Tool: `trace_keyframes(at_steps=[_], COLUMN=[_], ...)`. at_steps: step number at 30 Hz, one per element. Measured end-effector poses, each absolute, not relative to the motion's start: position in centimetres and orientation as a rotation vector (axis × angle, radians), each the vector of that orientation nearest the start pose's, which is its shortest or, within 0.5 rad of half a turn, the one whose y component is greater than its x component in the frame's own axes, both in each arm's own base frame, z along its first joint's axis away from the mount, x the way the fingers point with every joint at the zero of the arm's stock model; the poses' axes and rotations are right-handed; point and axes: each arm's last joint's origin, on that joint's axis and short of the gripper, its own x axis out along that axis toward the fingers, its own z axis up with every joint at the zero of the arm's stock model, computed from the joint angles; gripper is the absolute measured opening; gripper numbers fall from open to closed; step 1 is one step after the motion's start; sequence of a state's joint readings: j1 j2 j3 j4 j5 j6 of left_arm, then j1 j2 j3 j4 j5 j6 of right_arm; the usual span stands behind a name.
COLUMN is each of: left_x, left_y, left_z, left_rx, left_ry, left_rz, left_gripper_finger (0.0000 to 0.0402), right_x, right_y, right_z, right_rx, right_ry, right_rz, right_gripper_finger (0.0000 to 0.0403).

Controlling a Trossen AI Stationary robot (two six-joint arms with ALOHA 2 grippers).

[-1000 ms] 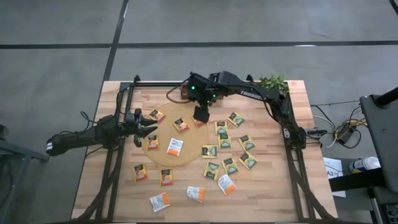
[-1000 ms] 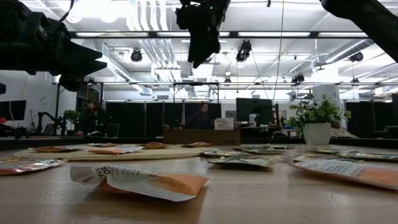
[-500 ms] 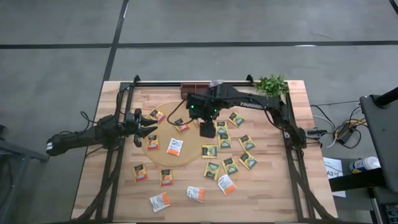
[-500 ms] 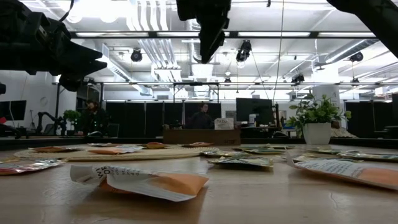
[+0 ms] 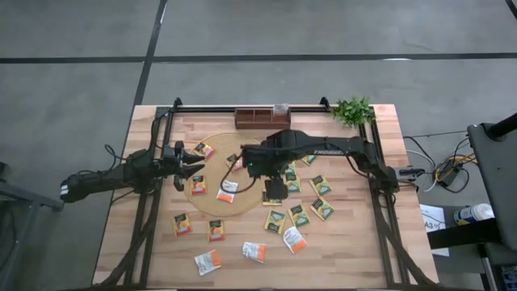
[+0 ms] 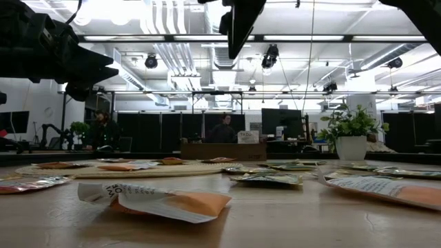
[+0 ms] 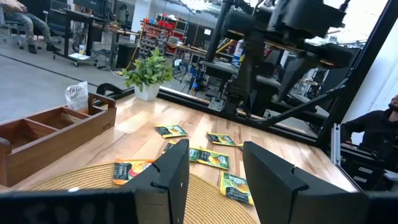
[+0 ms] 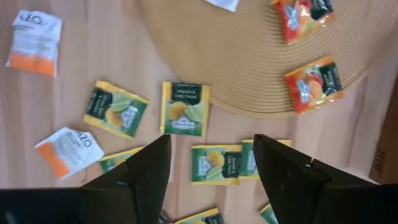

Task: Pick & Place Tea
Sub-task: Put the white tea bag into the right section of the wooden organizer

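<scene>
Right gripper (image 8: pixel 211 171): fingers spread, empty, hovering above the bench. Green-yellow tea sachets (image 8: pixel 184 109) lie directly beneath, untouched.

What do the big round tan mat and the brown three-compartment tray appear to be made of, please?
The big round tan mat looks like woven straw or similar fibre: concentric ribbed rows, matte. The brown three-compartment tray looks like stained wood, smooth, with grain faintly visible.

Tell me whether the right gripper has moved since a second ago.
Yes. In the high view the right gripper has moved away from the wooden tray, toward the table's near edge, over the green-yellow sachets.
</scene>
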State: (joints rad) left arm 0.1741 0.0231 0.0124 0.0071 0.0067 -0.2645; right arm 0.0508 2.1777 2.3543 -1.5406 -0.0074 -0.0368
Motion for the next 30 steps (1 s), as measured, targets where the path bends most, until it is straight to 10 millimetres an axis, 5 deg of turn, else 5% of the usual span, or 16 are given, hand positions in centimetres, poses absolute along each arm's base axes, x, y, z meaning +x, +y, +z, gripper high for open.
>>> trace_keyframes(at_steps=[12,20,26,30], left_x=[9.7,9.7,9.7,9.7], left_y=[1.7,1.7,1.7,1.7], left_z=[16.7,16.7,16.7,16.7], left_rx=[-0.264,-0.264,-0.264,-0.264], left_ry=[-0.018,-0.018,-0.019,-0.018], left_rz=[0.167,0.167,0.167,0.167], left_gripper_finger=[0.0145,0.0145,0.0145,0.0145], right_x=[41.4,40.5,40.3,40.2], right_y=[7.1,10.2,11.0,11.0], right_z=[32.8,32.7,31.9,29.7], right_rx=[-0.161,-0.284,-0.347,-0.340], right_ry=[1.369,1.349,1.356,1.447], right_rz=[0.189,0.539,0.621,0.626], right_gripper_finger=[0.0226,0.0226,0.0226,0.0226])
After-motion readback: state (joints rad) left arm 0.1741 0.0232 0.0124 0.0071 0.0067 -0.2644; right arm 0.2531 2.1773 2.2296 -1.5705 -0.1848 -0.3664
